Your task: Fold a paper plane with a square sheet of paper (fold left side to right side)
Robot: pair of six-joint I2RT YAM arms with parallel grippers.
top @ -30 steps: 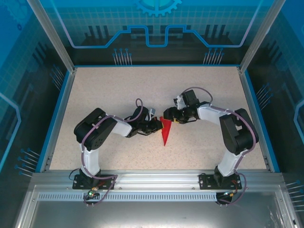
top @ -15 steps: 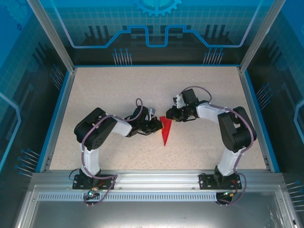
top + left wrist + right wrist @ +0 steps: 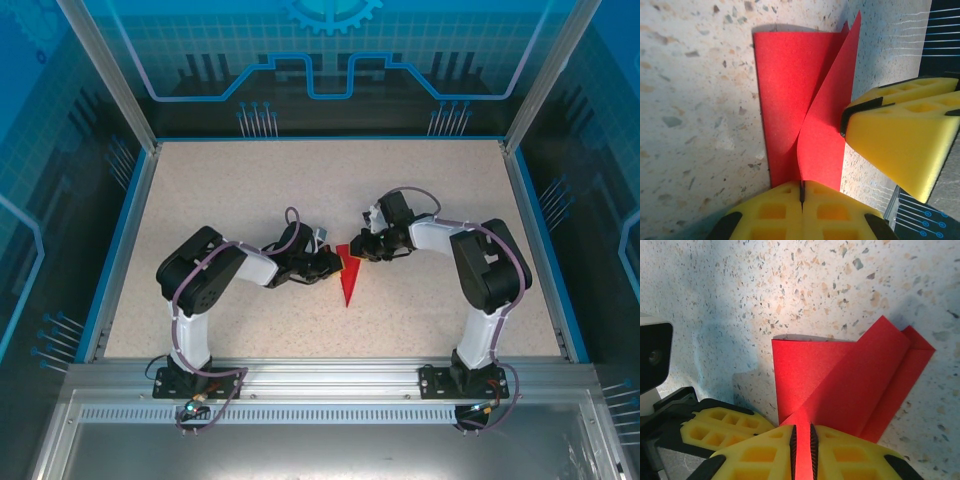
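Note:
The square sheet of paper is folded into a narrow, pointed red paper plane (image 3: 347, 285) lying mid-table, tip toward the near edge. My left gripper (image 3: 337, 264) is shut on its left edge; in the left wrist view the jaws (image 3: 802, 189) pinch a raised flap of the red paper (image 3: 790, 95). My right gripper (image 3: 362, 250) reaches over the wide far end from the right, part open. In the right wrist view its jaws (image 3: 801, 435) are part open, with a strip of the paper (image 3: 840, 380) showing between them. The right gripper's yellow fingers (image 3: 895, 135) stand beside the flap, and the left gripper's fingers (image 3: 715, 427) sit just beside the right jaws.
The speckled table (image 3: 250, 190) has a raised blue rim (image 3: 125, 240) on its sides and an aluminium frame (image 3: 330, 375) at the near edge. Both arms bend inward and meet at the middle. The left wrist's white camera housing (image 3: 652, 357) is close to the right gripper.
My right gripper has come down and partly closed over the paper's far end, and its arm has shifted slightly left. The left gripper has kept its grip and place.

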